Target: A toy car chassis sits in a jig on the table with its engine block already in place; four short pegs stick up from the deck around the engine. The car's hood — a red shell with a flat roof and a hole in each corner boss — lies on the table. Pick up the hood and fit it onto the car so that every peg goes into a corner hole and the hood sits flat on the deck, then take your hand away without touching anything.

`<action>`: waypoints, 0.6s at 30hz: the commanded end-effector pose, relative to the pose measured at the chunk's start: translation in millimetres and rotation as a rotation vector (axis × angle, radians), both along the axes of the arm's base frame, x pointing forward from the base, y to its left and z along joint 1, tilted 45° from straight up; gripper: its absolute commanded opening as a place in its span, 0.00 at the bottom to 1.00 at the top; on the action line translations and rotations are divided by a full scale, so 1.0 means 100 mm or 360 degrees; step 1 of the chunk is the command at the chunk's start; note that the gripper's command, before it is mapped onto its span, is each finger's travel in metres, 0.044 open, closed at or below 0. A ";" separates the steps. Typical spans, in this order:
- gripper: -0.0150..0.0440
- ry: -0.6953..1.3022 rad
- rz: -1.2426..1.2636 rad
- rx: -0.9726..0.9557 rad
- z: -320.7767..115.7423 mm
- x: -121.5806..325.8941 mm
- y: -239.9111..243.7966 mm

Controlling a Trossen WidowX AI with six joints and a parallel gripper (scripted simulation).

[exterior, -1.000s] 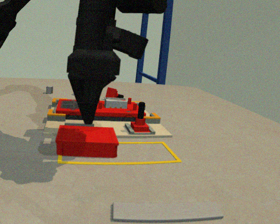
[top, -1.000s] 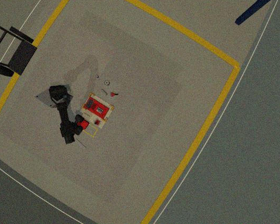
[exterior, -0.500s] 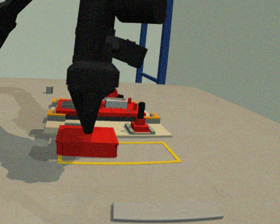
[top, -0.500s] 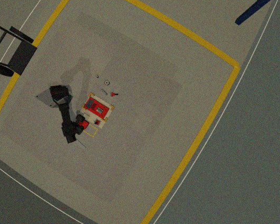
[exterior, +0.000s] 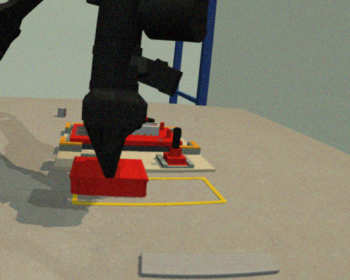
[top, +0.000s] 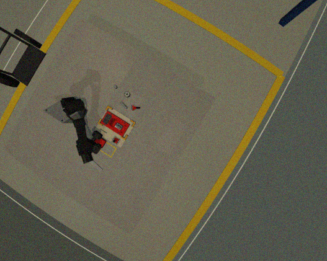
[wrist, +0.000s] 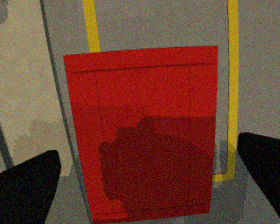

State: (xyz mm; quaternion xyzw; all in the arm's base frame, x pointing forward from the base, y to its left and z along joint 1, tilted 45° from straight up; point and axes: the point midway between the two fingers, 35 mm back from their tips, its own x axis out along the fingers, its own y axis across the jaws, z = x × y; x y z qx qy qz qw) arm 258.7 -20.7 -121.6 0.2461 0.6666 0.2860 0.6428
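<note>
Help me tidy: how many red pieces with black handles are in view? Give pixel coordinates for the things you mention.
2: one piece (top: 116,140) (exterior: 175,159) on the cream board (top: 108,134) (exterior: 202,166) (wrist: 25,70), another (top: 134,108) (exterior: 150,120) beyond the chassis (top: 123,132) (exterior: 147,142). The arm (top: 80,129) (exterior: 115,40) may hide more.

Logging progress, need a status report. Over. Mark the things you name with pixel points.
Gripper (top: 97,142) (exterior: 109,177) (wrist: 150,151) open, astride hood (top: 100,142) (exterior: 109,179) (wrist: 150,95). Hood on table, unheld. Toggle clamp unclear; nothing seen between fingers and hood.

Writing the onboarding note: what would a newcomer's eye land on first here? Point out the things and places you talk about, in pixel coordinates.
Probably the glossy-looking red box-shaped hood (top: 100,142) (exterior: 108,186) (wrist: 145,95), lying on the table partly over a thin yellow outline (top: 111,157) (exterior: 151,204) (wrist: 233,100). Next, the bulky black gripper (top: 97,141) (exterior: 110,175) (wrist: 150,151), open above it. Then the red car chassis (top: 108,125) (exterior: 147,142), framed by orange-topped corner brackets on a cream board (top: 109,134) (exterior: 200,166).
</note>
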 end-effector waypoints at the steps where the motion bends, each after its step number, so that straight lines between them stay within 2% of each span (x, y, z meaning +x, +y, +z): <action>1: 1.00 0.0007 -0.0010 0.0005 -0.01 -0.01 0.02; 18: 1.00 0.0007 -0.0010 0.0006 -0.07 -0.01 0.08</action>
